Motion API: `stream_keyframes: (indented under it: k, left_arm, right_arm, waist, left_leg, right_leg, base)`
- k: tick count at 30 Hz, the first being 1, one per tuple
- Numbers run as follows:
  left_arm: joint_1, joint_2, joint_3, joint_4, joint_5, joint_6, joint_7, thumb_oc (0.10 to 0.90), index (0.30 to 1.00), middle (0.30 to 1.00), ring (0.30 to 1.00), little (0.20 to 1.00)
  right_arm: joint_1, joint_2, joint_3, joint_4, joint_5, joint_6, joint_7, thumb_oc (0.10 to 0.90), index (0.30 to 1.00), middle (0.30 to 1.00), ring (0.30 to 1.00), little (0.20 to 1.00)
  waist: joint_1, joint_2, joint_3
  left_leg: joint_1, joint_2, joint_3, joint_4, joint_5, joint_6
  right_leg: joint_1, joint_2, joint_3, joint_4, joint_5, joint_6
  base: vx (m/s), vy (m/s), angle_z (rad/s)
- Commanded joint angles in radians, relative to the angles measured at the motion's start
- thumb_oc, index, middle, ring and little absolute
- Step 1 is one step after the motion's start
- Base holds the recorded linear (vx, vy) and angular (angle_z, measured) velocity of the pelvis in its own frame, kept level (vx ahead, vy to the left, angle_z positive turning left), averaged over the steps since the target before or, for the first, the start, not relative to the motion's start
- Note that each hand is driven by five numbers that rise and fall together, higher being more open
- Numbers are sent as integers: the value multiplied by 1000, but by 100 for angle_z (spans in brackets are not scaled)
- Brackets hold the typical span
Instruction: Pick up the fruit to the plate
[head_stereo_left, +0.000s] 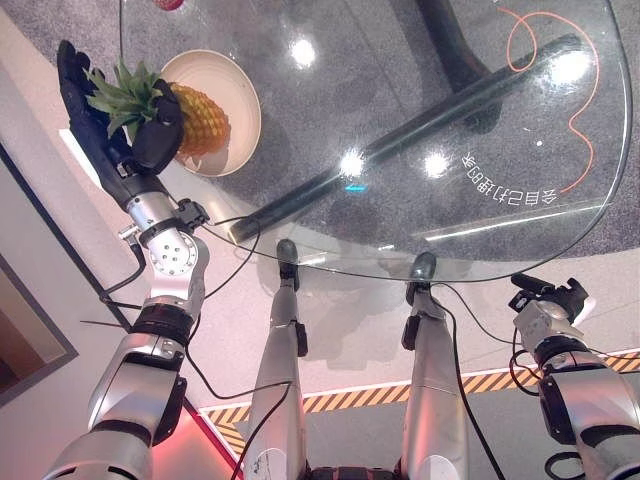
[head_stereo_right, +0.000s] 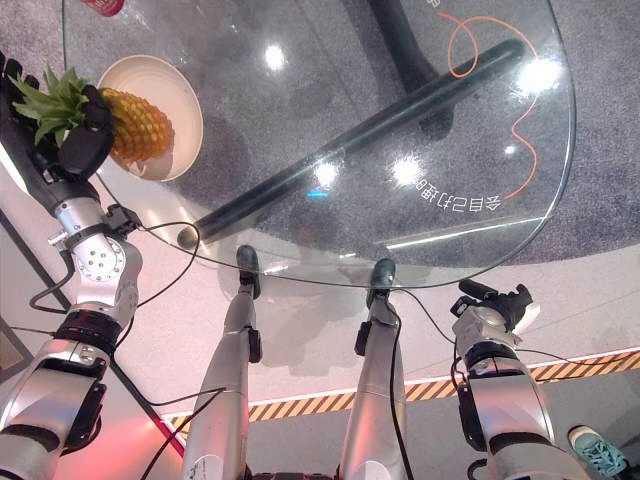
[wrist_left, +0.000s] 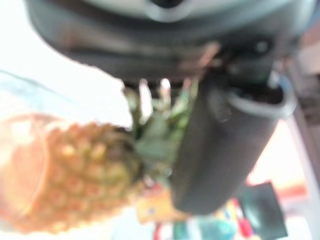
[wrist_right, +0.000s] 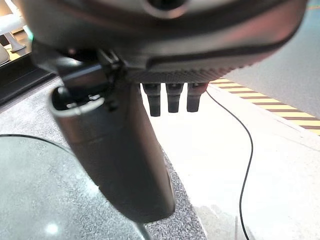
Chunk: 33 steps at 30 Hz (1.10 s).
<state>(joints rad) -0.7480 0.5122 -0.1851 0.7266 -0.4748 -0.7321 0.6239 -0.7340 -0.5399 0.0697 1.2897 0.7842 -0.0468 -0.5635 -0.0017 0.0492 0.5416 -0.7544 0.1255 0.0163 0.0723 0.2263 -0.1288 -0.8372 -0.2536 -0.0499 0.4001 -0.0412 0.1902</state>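
Left eye view, left robot hand (head_stereo_left: 150, 130) open at pineapple (head_stereo_left: 195, 118) crown, plate (head_stereo_left: 240, 95) partly hidden.

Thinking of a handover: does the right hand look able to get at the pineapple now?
Probably not: the right hand hangs by the table's near right edge, while the pineapple lies on the plate far left, by the left hand.

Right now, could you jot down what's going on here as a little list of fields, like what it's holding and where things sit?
fruit: pineapple, lying over the plate
plate: cream, round, near the glass table's left edge
table: round glass top
left robot hand: thumb and fingers open at the pineapple's leafy crown
right robot hand: below the table's near edge, holding nothing, fingers straight
other: red object at the table's far edge
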Motion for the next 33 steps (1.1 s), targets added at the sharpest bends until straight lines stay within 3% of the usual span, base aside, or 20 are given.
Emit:
stream_keyframes:
  k: [1, 33]
  left_arm:
    - [-30, -5, 45, -9, 0, -67, -3, 800, 900, 900, 900, 900]
    - [22, -13, 30, -106, 50, -75, -75, 800, 900, 900, 900, 900]
  right_arm:
    - [58, -40, -26, 53, -27, -33, -49, 800, 900, 900, 900, 900]
    - [53, -45, -45, 58, -18, -29, -50, 800, 900, 900, 900, 900]
  waist:
    - [19, -21, -22]
    - [38, -14, -22]
  left_leg:
    - [-16, -7, -29, 135, -164, -13]
    - [35, -21, -43, 100, -149, -2]
  right_leg:
    - [73, 12, -92, -158, 104, -22]
    - [127, 5, -90, -197, 129, -14]
  base:
    - [0, 0, 0]
    - [-5, 0, 1]
